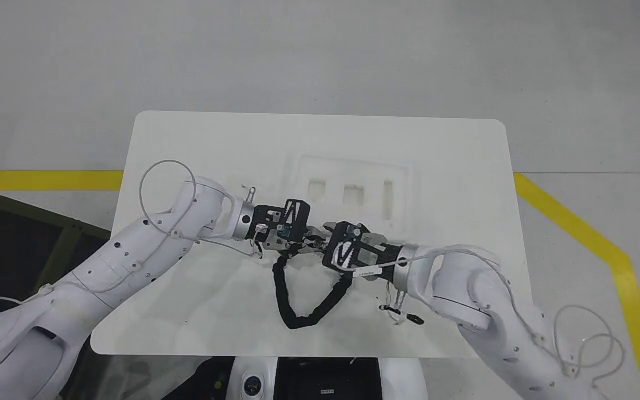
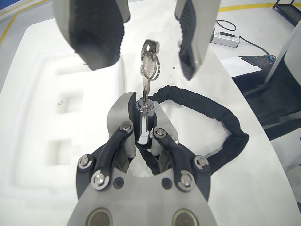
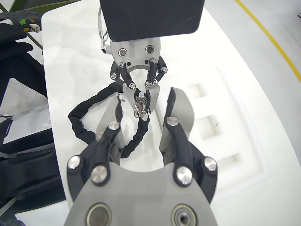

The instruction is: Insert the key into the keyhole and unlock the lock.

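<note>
Key (image 2: 149, 64) sits pushed into the end of the chrome lock cylinder (image 2: 144, 123), which the left gripper (image 2: 144, 104) clamps between closed jaws. The right gripper (image 3: 145, 97) has its jaws open on either side of the key's head, not touching. Insertion looks done; gripping and turning remain.

A white foam tray (image 1: 350, 165) with three rectangular recesses lies on the white table (image 1: 200, 150).

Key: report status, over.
Left end effector shut on lock cylinder. Right end effector open, straddling key, no contact. Key seated in cylinder. Chain loop clear of it.
</note>
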